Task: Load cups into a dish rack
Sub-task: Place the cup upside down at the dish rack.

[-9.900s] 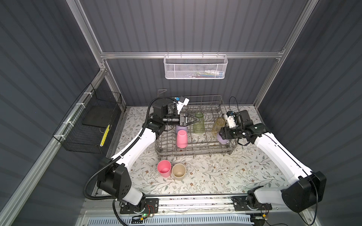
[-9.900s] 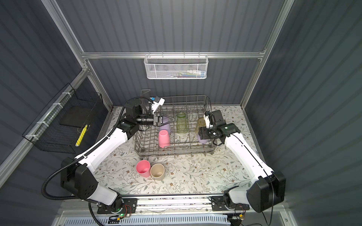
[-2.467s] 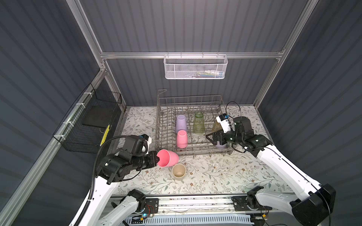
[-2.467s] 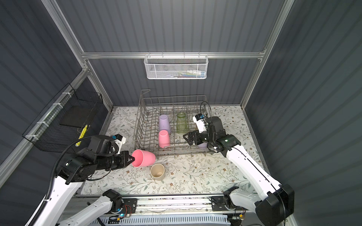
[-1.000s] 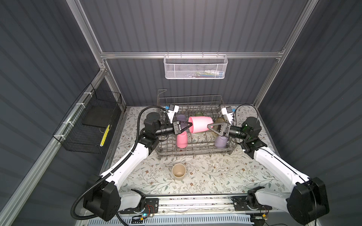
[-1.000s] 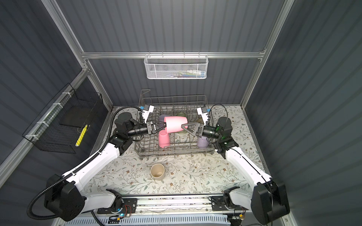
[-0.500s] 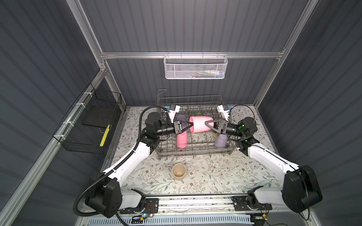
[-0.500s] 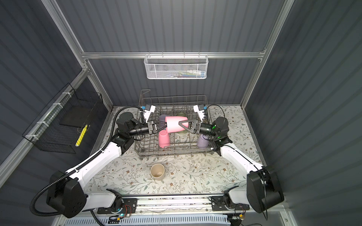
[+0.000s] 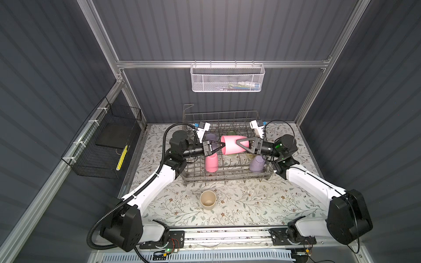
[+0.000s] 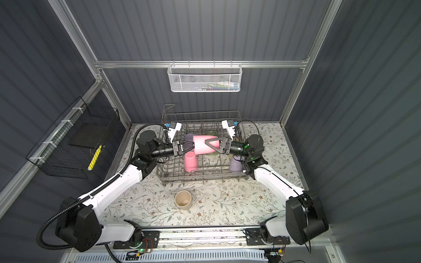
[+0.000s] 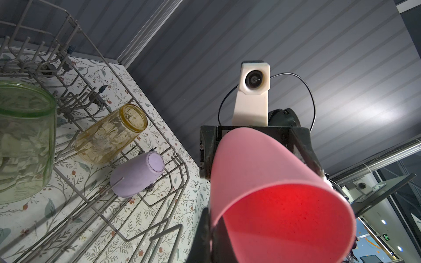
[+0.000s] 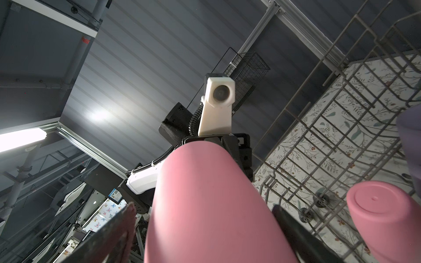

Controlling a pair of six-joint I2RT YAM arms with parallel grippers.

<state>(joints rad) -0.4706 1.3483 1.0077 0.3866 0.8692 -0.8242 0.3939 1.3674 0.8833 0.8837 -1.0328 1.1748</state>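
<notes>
left gripper: clamped on the rim of the held pink cup.
right gripper: jaws spread around the cup's closed end, with a gap beside one finger.
held pink cup: lying sideways, aloft above the dish rack.
beige cup: upright on the table, in front of the rack.

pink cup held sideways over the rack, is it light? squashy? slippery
Probably light: the left pincer holds the pink cup level by its rim. Likely thin yet stiff: light glows through the wall, but the pinched rim looks round. The smooth taper might slip from the right pincer straddling its base.
</notes>
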